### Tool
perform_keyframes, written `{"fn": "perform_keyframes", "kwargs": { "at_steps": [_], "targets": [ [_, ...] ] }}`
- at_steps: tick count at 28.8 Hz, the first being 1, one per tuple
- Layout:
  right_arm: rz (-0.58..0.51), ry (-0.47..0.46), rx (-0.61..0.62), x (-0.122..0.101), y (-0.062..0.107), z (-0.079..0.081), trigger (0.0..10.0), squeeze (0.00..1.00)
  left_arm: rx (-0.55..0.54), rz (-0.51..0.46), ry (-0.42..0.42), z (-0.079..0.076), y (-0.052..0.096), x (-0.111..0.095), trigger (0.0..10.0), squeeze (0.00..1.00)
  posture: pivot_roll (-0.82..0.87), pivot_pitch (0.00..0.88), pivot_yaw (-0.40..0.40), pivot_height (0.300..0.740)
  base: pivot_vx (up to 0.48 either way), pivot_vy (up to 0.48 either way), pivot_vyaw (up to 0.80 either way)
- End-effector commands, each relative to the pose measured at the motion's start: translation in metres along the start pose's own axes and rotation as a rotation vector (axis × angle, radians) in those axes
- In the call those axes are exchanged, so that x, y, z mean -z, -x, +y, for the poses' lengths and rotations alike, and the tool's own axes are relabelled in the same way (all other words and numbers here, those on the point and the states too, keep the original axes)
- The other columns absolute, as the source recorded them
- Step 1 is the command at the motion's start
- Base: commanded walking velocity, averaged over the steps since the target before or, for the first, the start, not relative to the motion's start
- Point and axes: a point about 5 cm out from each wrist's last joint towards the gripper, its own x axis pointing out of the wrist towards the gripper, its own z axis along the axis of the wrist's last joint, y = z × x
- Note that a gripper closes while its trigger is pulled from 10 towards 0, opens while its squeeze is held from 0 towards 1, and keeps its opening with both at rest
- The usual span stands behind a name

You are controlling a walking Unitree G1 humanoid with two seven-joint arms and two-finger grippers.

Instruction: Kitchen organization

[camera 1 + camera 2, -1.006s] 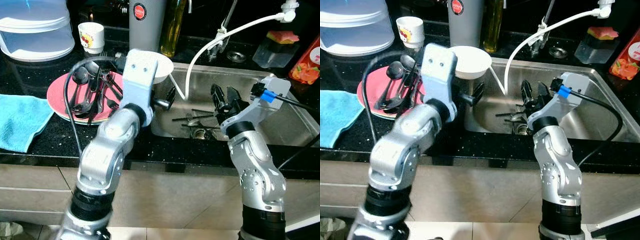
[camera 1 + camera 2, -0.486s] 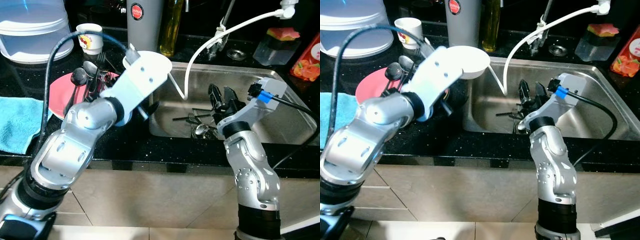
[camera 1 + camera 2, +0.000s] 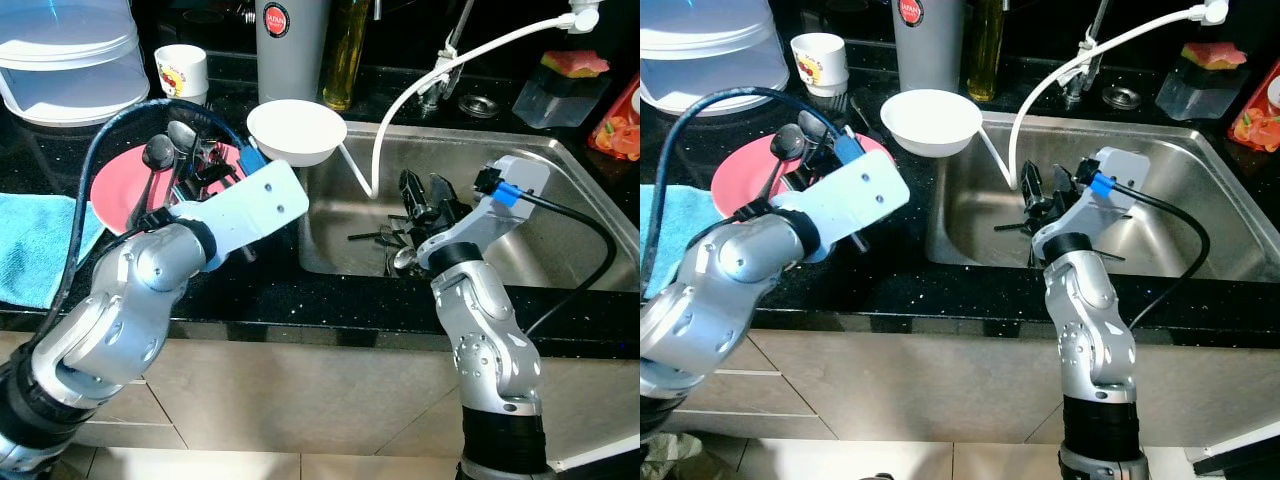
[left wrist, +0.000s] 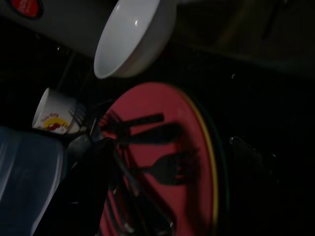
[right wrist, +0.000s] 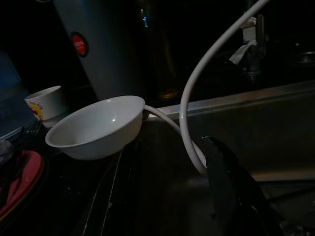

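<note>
Counter [image 3: 60,170]: left arm [image 3: 150,290] withdrawn, white bowl [image 3: 297,132] uncovered.

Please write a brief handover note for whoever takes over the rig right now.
Left end effector: over the red plate, which already holds black utensils; grip unclear.
Right end effector: above the sink, fingers apart, holding nothing.
White bowl sits on the counter at the sink's corner.
Left: cutlery on the sink floor to be collected.
</note>
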Motion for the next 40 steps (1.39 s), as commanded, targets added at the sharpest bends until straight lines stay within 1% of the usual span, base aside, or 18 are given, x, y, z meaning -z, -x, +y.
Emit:
{"fn": "perform_keyframes", "kwargs": {
  "at_steps": [1, 11, 12, 13, 15, 16, 19, 20, 21, 22, 24, 25, 27, 29, 31, 33, 34, 40],
  "targets": [
    [0.0, 0.005, -0.008, 0.001, -0.001, 0.001, 10.0, 0.0, 0.016, 0.019, -0.052, -0.002, 0.001, 0.005, 10.0, 0.0, 0.25, 0.058, -0.047, 0.74, 0.0, 0.0, 0.0],
    [0.003, -0.005, -0.006, 0.004, 0.0, 0.002, 10.0, 0.0, -0.036, 0.078, -0.02, -0.005, -0.002, 0.016, 10.0, 0.0, 0.25, 0.06, -0.048, 0.74, 0.0, 0.0, 0.0],
    [0.004, -0.005, -0.008, 0.004, 0.0, 0.002, 10.0, 0.0, -0.055, 0.095, 0.052, -0.003, -0.005, 0.016, 10.0, 0.0, 0.25, 0.058, -0.05, 0.74, 0.0, 0.0, 0.0],
    [0.004, -0.005, -0.008, 0.004, 0.0, 0.002, 10.0, 0.0, -0.055, 0.095, 0.052, -0.003, -0.005, 0.016, 10.0, 0.0, 0.25, 0.058, -0.05, 0.74, 0.0, 0.0, 0.0],
    [0.004, -0.006, -0.011, 0.004, -0.001, 0.003, 10.0, 0.0, -0.126, 0.12, 0.171, 0.002, -0.011, 0.016, 10.0, 0.0, 0.24, 0.059, -0.054, 0.74, 0.0, 0.0, 0.0],
    [0.004, -0.006, -0.011, 0.004, -0.001, 0.003, 10.0, 0.0, -0.126, 0.12, 0.171, 0.002, -0.011, 0.016, 10.0, 0.0, 0.24, 0.059, -0.054, 0.74, 0.0, 0.0, 0.0],
    [0.002, -0.005, -0.017, 0.003, -0.002, 0.003, 10.0, 0.0, -0.278, 0.139, 0.364, 0.02, -0.017, 0.012, 10.0, 0.0, 0.24, 0.057, -0.057, 0.74, 0.0, 0.0, 0.0],
    [0.002, -0.005, -0.017, 0.003, -0.002, 0.003, 10.0, 0.0, -0.278, 0.139, 0.364, 0.02, -0.017, 0.012, 10.0, 0.0, 0.24, 0.057, -0.057, 0.74, 0.0, 0.0, 0.0],
    [0.002, -0.005, -0.018, 0.003, -0.002, 0.003, 10.0, 0.0, -0.325, 0.152, 0.442, 0.027, -0.018, 0.013, 10.0, 0.0, 0.24, 0.057, -0.058, 0.74, 0.0, 0.0, 0.0],
    [0.002, -0.005, -0.018, 0.003, -0.002, 0.003, 10.0, 0.0, -0.325, 0.152, 0.442, 0.027, -0.018, 0.013, 10.0, 0.0, 0.24, 0.057, -0.058, 0.74, 0.0, 0.0, 0.0],
    [0.002, -0.005, -0.02, 0.003, -0.002, 0.004, 10.0, 0.0, -0.403, 0.19, 0.588, 0.041, -0.019, 0.019, 10.0, 0.0, 0.24, 0.053, -0.056, 0.74, 0.0, 0.0, 0.0],
    [0.002, -0.005, -0.02, 0.003, -0.002, 0.004, 10.0, 0.0, -0.403, 0.19, 0.588, 0.041, -0.019, 0.019, 10.0, 0.0, 0.24, 0.053, -0.056, 0.74, 0.0, 0.0, 0.0],
    [0.001, -0.007, -0.021, 0.003, -0.002, 0.004, 10.0, 0.0, -0.447, 0.202, 0.647, 0.051, -0.019, 0.021, 10.0, 0.0, 0.24, 0.05, -0.054, 0.74, 0.0, 0.0, 0.0],
    [0.001, -0.008, -0.022, 0.003, -0.002, 0.005, 10.0, 0.0, -0.454, 0.197, 0.65, 0.054, -0.019, 0.021, 10.0, 0.0, 0.24, 0.048, -0.052, 0.74, 0.0, 0.0, 0.0],
    [0.001, -0.009, -0.022, 0.004, -0.001, 0.005, 10.0, 0.0, -0.434, 0.197, 0.66, 0.052, -0.02, 0.02, 10.0, 0.0, 0.25, 0.046, -0.051, 0.74, 0.0, 0.0, 0.0],
    [0.001, -0.012, -0.024, 0.004, -0.001, 0.006, 10.0, 0.0, -0.371, 0.222, 0.704, 0.04, -0.024, 0.02, 10.0, 0.0, 0.24, 0.045, -0.05, 0.74, 0.0, 0.0, 0.0],
    [0.001, -0.012, -0.024, 0.004, -0.001, 0.006, 10.0, 0.0, -0.371, 0.222, 0.704, 0.04, -0.024, 0.02, 10.0, 0.0, 0.24, 0.045, -0.05, 0.74, 0.0, 0.0, 0.0],
    [0.001, -0.011, -0.023, 0.004, -0.001, 0.005, 10.0, 0.0, -0.216, 0.255, 0.791, 0.006, -0.029, 0.016, 10.0, 0.0, 0.25, 0.043, -0.052, 0.74, 0.0, 0.0, 0.0]
  ]
}}
